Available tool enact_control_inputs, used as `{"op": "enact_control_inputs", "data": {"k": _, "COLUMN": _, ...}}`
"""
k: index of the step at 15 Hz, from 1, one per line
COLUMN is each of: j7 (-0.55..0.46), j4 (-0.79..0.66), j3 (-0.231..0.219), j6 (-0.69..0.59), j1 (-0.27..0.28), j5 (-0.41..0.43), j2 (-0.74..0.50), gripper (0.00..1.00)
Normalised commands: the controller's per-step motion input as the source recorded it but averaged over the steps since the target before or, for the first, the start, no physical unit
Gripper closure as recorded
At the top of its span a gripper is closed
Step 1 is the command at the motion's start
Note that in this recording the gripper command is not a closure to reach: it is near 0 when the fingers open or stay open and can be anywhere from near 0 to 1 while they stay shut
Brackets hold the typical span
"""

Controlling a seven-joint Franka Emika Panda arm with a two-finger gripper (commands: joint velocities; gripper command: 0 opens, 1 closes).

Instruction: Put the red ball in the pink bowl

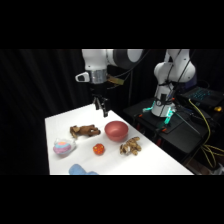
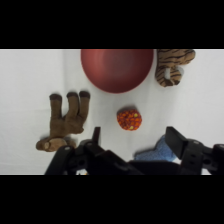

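Nearest on the white surface [image 1: 150, 160] lie a blue plush toy and a pastel plush lump [image 1: 64, 146]; next sits the red ball [image 1: 98, 148], alone; behind it are two brown plush toys [image 1: 85, 131] and the pink bowl [image 1: 116, 130]; above hangs the claw [image 1: 102, 107], wide open, holding nothing.

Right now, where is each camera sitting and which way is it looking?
Side view: stands beside the white table, looking across and down; it shows the arm's base at upper right and the gripper hanging above the table.
Wrist view: rides on the arm's wrist, looking down past the gripper, whose black linkage and open fingers rise from the bottom edge.
Both show: the red ball, the pink bowl, and brown plush toys beside them.
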Motion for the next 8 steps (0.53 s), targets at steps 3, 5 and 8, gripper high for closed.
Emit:
{"op": "enact_control_inputs", "data": {"k": 3, "j7": 0.0, "j4": -0.02, "j3": 0.02, "j6": 0.02, "j1": -0.014, "j5": -0.017, "j2": -0.01, "gripper": 0.0}}
{"op": "enact_control_inputs", "data": {"k": 5, "j7": 0.04, "j4": -0.01, "j3": 0.027, "j6": 0.09, "j1": -0.002, "j5": -0.046, "j2": 0.04, "gripper": 0.0}}
{"op": "enact_control_inputs", "data": {"k": 8, "j7": 0.02, "j4": 0.1, "j3": 0.035, "j6": 0.12, "j1": 0.009, "j5": -0.045, "j2": 0.17, "gripper": 0.0}}
